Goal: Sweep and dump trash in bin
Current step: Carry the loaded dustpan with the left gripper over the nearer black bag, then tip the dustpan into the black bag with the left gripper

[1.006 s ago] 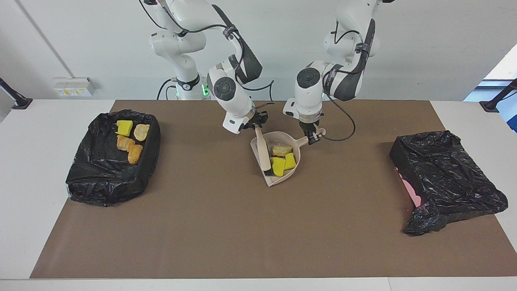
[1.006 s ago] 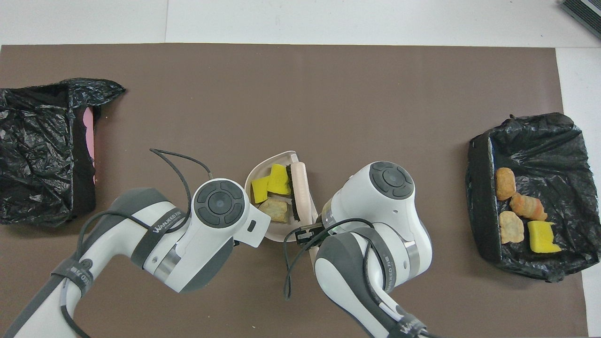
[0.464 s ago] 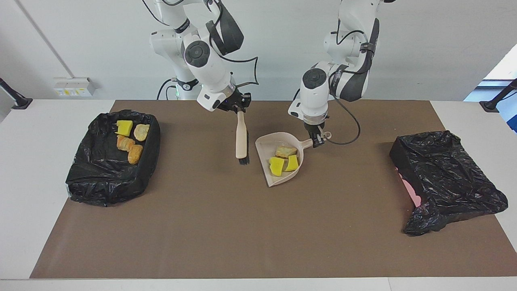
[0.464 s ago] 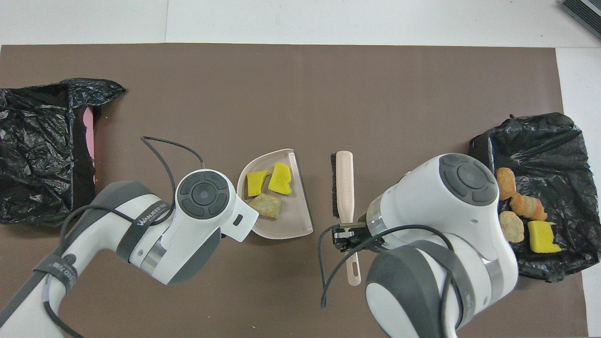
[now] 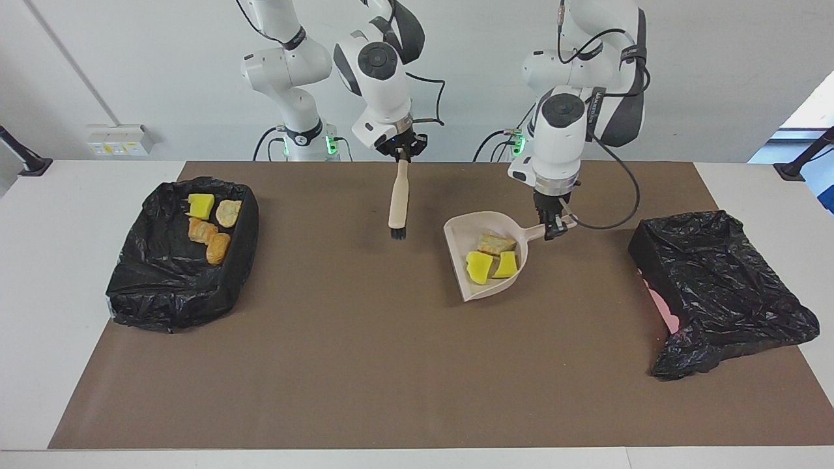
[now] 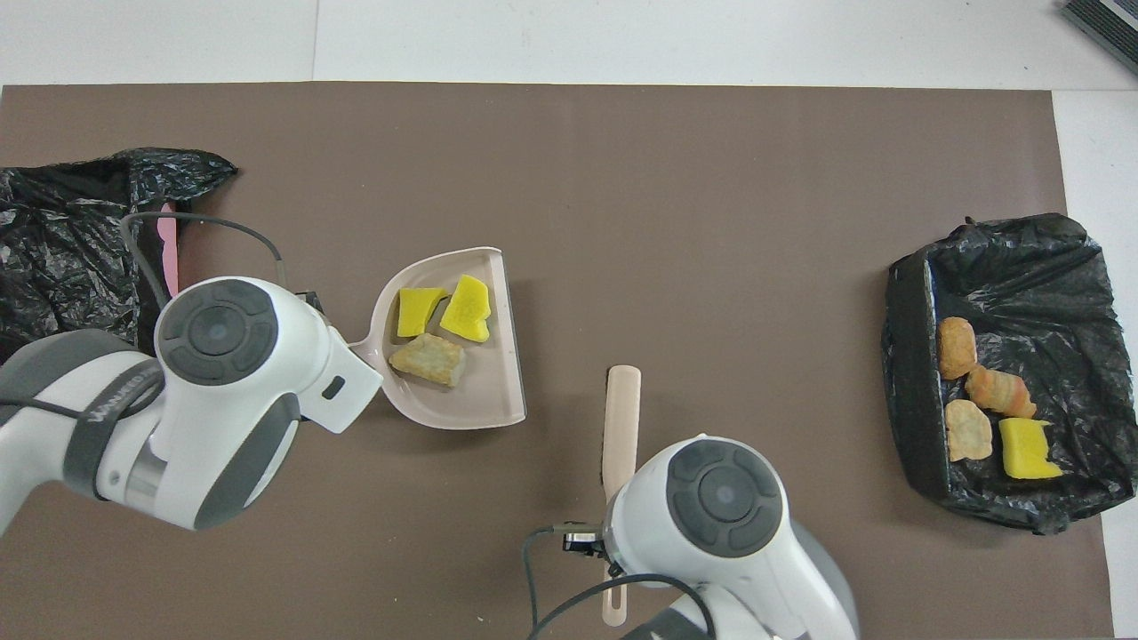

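Now three trash pieces (image 5: 492, 258), two yellow sponge chunks and one tan bread-like lump, ride in the beige dustpan (image 5: 458, 238), which has lifted off the brown mat and shifted toward the empty black-lined bin (image 5: 717, 286) at the left arm's end. The left gripper (image 5: 552, 225) is clamped on the dustpan's handle. The right gripper (image 5: 402, 149), clenched on the hand brush (image 5: 398, 202), has pulled up and away. Sweeping looks finished; dumping likely comes next. Four more pieces lie in the other bin (image 5: 130, 286).
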You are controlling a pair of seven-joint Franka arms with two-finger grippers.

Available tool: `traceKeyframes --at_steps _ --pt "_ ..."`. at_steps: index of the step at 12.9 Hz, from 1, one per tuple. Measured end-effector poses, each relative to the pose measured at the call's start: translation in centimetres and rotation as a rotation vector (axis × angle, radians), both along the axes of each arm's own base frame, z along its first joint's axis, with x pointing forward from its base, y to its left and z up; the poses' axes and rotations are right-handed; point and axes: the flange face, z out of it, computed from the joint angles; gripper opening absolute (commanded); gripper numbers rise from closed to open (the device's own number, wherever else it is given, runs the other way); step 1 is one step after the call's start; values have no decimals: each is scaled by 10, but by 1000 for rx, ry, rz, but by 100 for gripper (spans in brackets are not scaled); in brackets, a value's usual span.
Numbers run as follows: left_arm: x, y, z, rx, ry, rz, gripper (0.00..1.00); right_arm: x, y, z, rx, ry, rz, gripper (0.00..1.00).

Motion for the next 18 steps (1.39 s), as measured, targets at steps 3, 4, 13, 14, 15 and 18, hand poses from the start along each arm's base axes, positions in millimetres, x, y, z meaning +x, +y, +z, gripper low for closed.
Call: traceKeyframes --at_steps 3,4,13,14,15,18 --pt "11 70 29 -20 -17 -12 0 -38 20 -28 -28 13 71 0" --pt "14 99 37 -28 -24 -1 0 -44 21 -37 -32 11 80 0" --pt "-5 382 81 -102 -83 260 0 -75 34 -99 -55 -33 105 0" --pt "-5 403 89 -84 -94 257 0 -75 33 -101 -54 -37 103 0" --pt "-1 423 94 -53 -99 253 0 -75 32 -102 -54 -37 102 35" --pt "19 467 99 132 -98 228 0 -74 31 -105 -57 -33 101 100"
